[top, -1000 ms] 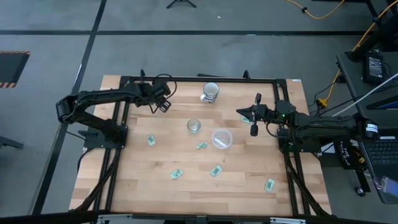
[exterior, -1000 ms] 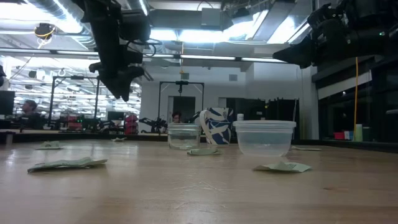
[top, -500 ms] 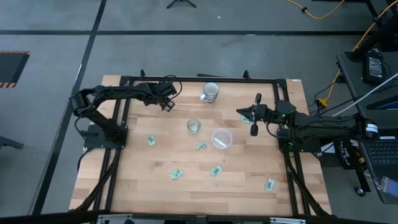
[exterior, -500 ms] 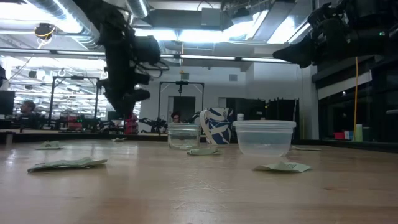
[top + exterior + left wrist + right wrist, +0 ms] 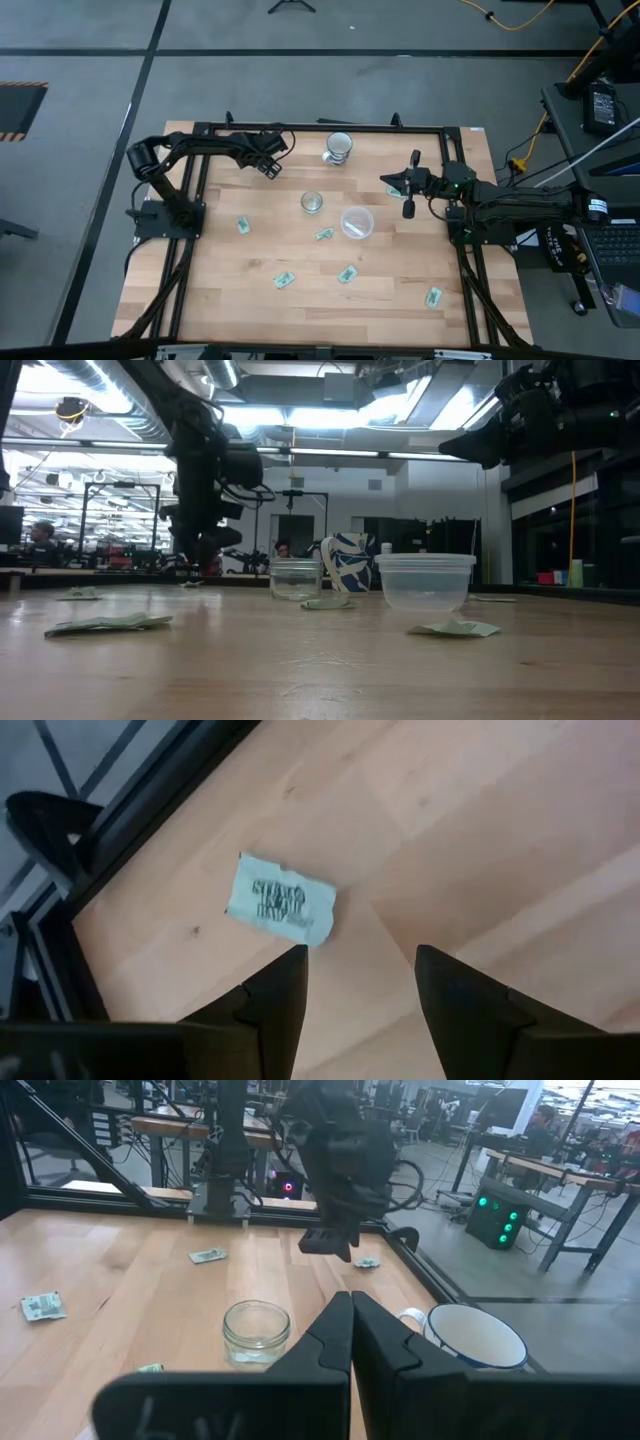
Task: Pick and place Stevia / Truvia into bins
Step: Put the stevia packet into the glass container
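Left gripper (image 5: 268, 168): fingers spread, above a light green paper Stevia packet (image 5: 281, 904) near the worktop (image 5: 250, 310) corner.
Right gripper (image 5: 396, 190): fingers pressed together, raised beside the wide translucent plastic cup (image 5: 357, 222).

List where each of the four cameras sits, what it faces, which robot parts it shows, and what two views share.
High: overhead, straight down on the table; both arms.
Low: tabletop level, facing the room; left tool hanging low.
Left wrist: looks down past its open fingers at a packet near the table edge.
Right wrist: looks across the table past shut fingers.
Shared: the glass cup shows in right wrist, low and high views.
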